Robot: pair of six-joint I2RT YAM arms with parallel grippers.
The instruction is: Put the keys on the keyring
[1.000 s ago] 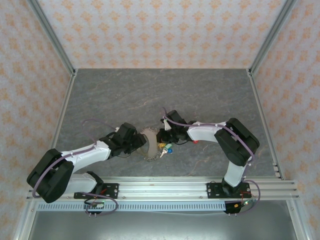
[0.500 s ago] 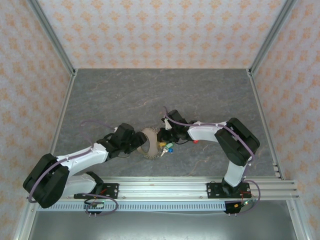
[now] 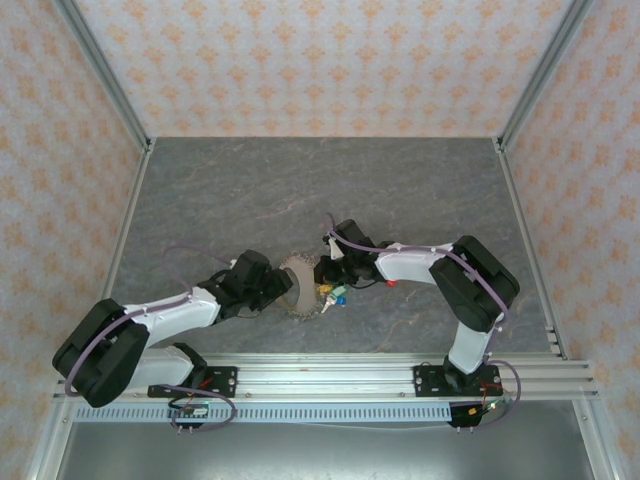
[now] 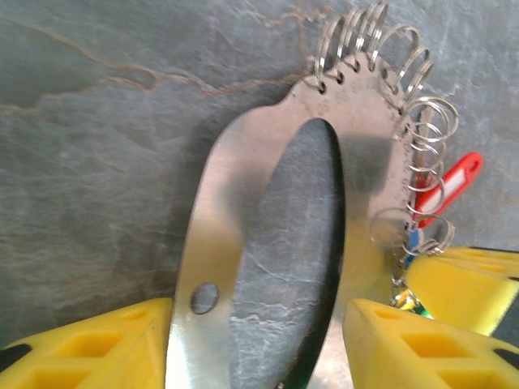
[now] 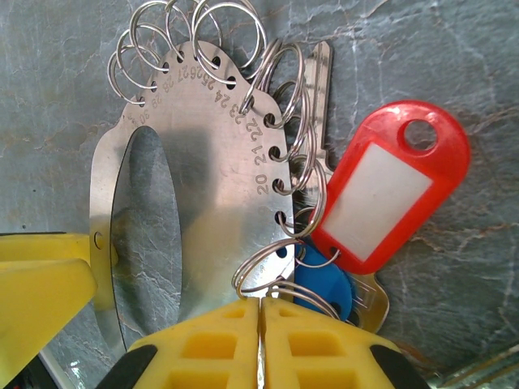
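Keyring (image 5: 203, 146), a flat steel oval edged with split rings (image 5: 235, 24), sits low centre in the overhead view on the table (image 3: 300, 190). Left gripper (image 4: 259, 314) is open around it and starting to close, which looks like the start of a hold for threading. Right gripper (image 5: 261, 312) is pressed together over a ring beside the blue key (image 5: 328, 290). Stamped numbers read 20 to about 30. The red tag (image 5: 389, 186) is blank.
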